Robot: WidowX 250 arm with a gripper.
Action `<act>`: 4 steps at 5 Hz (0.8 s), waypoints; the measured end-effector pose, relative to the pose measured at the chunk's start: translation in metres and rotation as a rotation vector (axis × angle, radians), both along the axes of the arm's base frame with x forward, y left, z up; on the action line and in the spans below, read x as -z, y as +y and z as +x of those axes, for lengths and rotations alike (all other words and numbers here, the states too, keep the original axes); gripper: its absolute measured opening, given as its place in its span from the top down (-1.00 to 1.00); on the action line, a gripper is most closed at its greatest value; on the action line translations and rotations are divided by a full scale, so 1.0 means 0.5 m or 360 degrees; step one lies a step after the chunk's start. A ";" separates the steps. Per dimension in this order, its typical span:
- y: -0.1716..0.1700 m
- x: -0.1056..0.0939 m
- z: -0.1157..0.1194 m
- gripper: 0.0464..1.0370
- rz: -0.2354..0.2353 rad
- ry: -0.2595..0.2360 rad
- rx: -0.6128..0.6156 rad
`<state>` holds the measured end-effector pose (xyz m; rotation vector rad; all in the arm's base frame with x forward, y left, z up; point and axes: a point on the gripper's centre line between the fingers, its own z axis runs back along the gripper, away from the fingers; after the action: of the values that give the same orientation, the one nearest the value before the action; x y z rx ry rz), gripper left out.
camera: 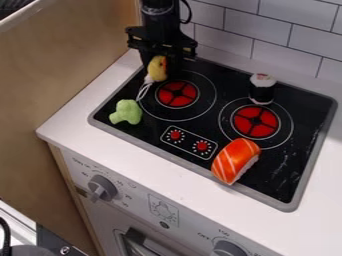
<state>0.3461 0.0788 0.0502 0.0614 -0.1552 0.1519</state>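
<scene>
On the black, grey-rimmed stove top [220,198], an orange, white-striped plush sushi piece [235,160] lies toward 5 o'clock. A black roll with a white top [262,92] stands toward 1 o'clock, near the white tiled wall [260,30]. A light green, lobed plush piece [126,112] sits toward 9 to 10 o'clock, in the way on the 7 o'clock side of a rounded yellow plush toy [157,69] with a white loop of string [143,91]. That toy is at 10 to 11 o'clock, at the pincer [160,66]; whether it is gripped, I cannot tell. Its long axis runs 1 to 7 o'clock, string end toward 7.
</scene>
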 end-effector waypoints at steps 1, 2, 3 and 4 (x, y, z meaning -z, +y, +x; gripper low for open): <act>0.005 0.010 0.014 0.02 0.0062 0.0011 0.0044; 0.006 0.012 0.017 -0.54 0.0081 -0.0012 0.0039; 0.000 0.011 0.011 -0.93 0.0049 -0.0038 0.0035; -0.016 0.007 -0.016 -0.93 -0.0007 0.0004 0.0083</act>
<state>0.3382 0.0706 0.0466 0.0530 -0.1540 0.1001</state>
